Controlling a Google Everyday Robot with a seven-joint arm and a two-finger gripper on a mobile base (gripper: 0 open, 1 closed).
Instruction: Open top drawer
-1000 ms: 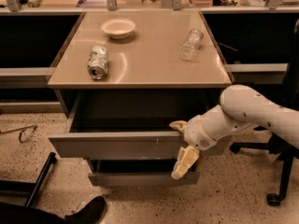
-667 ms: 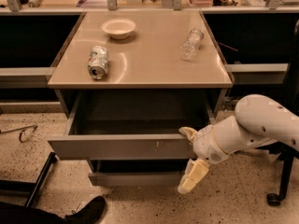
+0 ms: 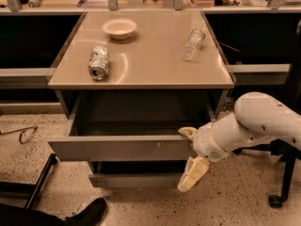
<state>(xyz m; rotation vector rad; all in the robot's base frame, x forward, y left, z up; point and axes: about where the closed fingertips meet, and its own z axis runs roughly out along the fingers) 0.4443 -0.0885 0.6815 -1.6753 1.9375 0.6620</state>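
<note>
While the top drawer stands pulled out, the pincer gapes wide, upper fingertip at its right rim

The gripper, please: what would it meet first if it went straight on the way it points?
Probably the front of the top drawer: the gripper, open at its right end, points left at it, one finger seemingly over its upper edge. Depth is unclear.

The arm is showing smooth, rounded white shells, with a thin tan ring circling the wrist. The gripper, sitting at the right end of the top drawer, is showing two stubby cream-yellow fingers, set apart.
</note>
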